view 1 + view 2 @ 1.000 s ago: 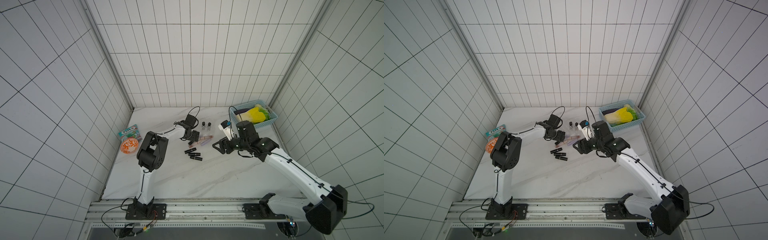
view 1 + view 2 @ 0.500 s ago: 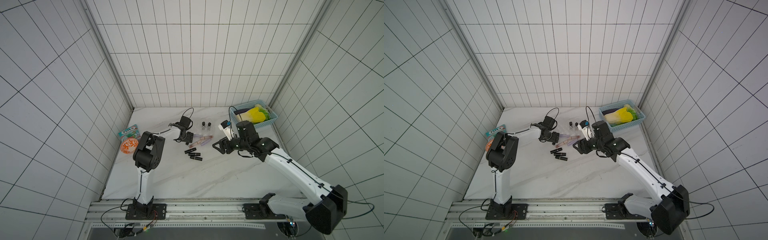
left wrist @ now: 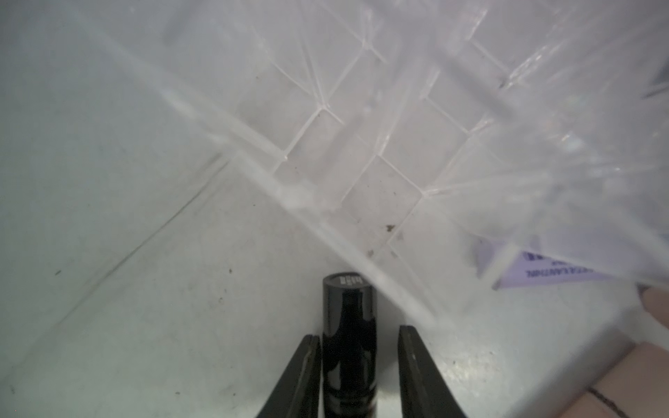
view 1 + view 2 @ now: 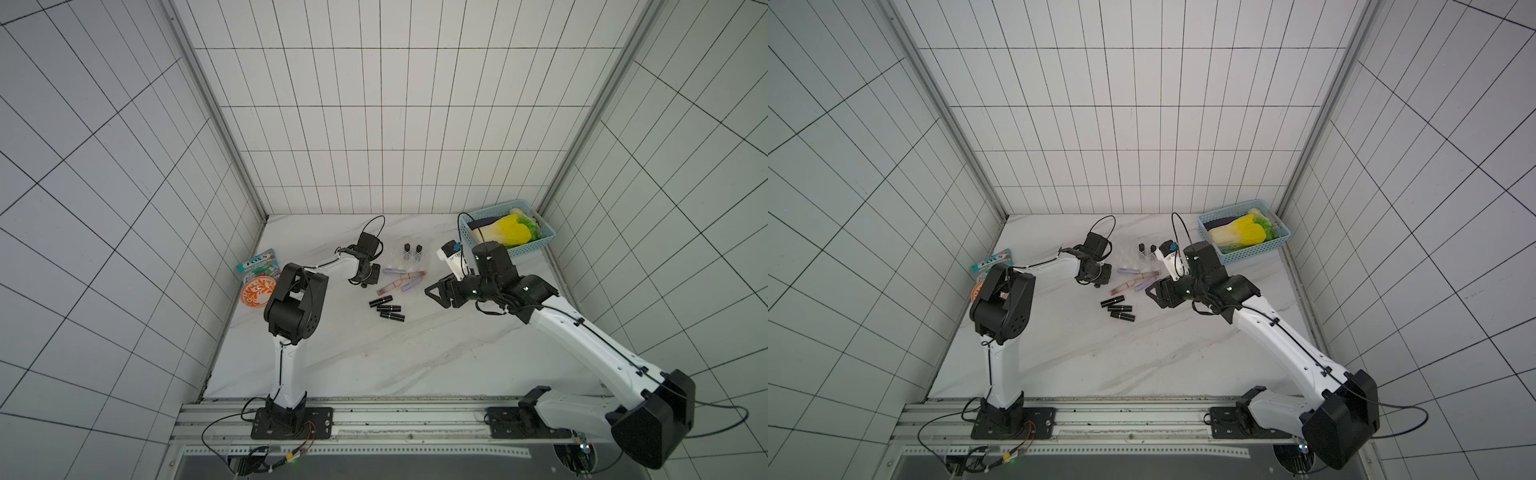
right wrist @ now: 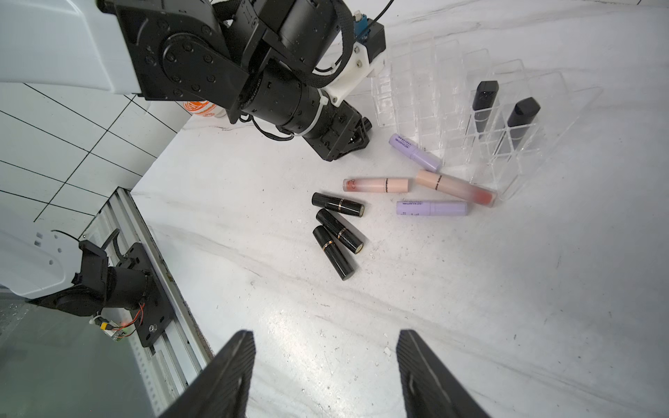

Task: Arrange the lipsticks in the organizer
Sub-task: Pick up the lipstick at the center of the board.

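Note:
The clear organizer [image 4: 397,261] stands at the back middle of the table, with two black square-capped lipsticks [image 5: 485,99] upright in its compartments. Loose on the marble lie three black lipsticks [image 4: 389,308], two lilac ones [image 5: 431,208] and two slim pink ones [image 5: 376,185]. My left gripper [image 3: 358,333] sits low at the organizer's [image 3: 362,144] left corner. It is closing on a glossy black lipstick [image 3: 347,307] that sticks out past its fingertips. My right gripper [image 5: 325,333] hovers open and empty above bare table, to the right of the loose lipsticks, as both top views [image 4: 436,293] [image 4: 1156,297] show.
A light blue basket [image 4: 528,250] with yellow-green vegetable toys stands in the back right corner. An orange patterned bowl [image 4: 257,293] and a teal packet [image 4: 257,266] lie by the left wall. The metal rail runs along the front edge.
My left gripper drew back a little to the left from the organizer and its jaws began closing around the black lipstick. The right arm stayed put.

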`<state>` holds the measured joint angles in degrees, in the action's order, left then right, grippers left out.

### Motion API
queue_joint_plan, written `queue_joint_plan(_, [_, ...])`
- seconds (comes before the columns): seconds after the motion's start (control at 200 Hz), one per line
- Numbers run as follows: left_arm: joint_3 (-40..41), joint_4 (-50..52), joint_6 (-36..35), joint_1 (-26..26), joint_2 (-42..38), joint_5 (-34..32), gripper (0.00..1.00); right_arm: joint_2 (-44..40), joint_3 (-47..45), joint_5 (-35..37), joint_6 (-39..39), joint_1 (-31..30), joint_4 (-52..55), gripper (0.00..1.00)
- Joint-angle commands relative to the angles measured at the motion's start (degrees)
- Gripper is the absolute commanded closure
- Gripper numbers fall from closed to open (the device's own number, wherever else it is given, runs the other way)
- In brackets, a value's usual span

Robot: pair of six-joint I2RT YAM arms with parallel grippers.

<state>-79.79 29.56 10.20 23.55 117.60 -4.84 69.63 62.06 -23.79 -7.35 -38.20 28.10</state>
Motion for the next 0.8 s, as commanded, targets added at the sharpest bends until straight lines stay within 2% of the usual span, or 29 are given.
queue_joint_plan(0.0, [2.2, 1.1, -0.1, -0.3, -0.4, 1.3, 0.80, -1.5, -1.0, -0.7, -0.3, 0.5, -0.4, 0.34])
queue_joint_plan(0.05, [2.8, 1.2, 0.0, -0.5, -1.4, 1.5, 0.89, -1.6, -1.0, -0.7, -0.3, 0.4, -0.3, 0.34])
queue_joint_plan(0.11, [3.9, 1.2, 0.0, -0.4, -3.6, 0.4, 0.94, -1.9, -1.0, -0.6, -0.3, 0.5, -0.2, 0.34])
queue_joint_plan(0.23, [6.0, 2.0, 0.0, -0.4, -9.3, 0.1, 0.95, -2.5, -0.7, -0.3, 0.0, 0.5, 0.3, 0.34])
queue_joint_plan(0.32, [8.7, 1.2, 0.3, 0.2, -15.4, 3.9, 0.95, -2.9, 0.6, 0.1, 0.5, 0.7, 1.8, 0.34])
queue_joint_plan(0.475, [12.6, -2.8, 0.0, 3.0, -26.9, 18.7, 0.94, -4.2, 4.3, -2.3, 0.2, 2.3, 4.0, 0.34])
queue_joint_plan(0.625, [15.0, -10.2, 1.6, 3.5, -35.2, 39.5, 0.92, -6.1, 6.3, -7.7, -1.3, 3.9, 4.0, 0.34])
queue_joint_plan(0.795, [16.9, -19.1, 7.2, 2.4, -38.6, 52.6, 0.90, -8.6, 6.4, -11.6, -2.7, 4.6, 2.8, 0.35])
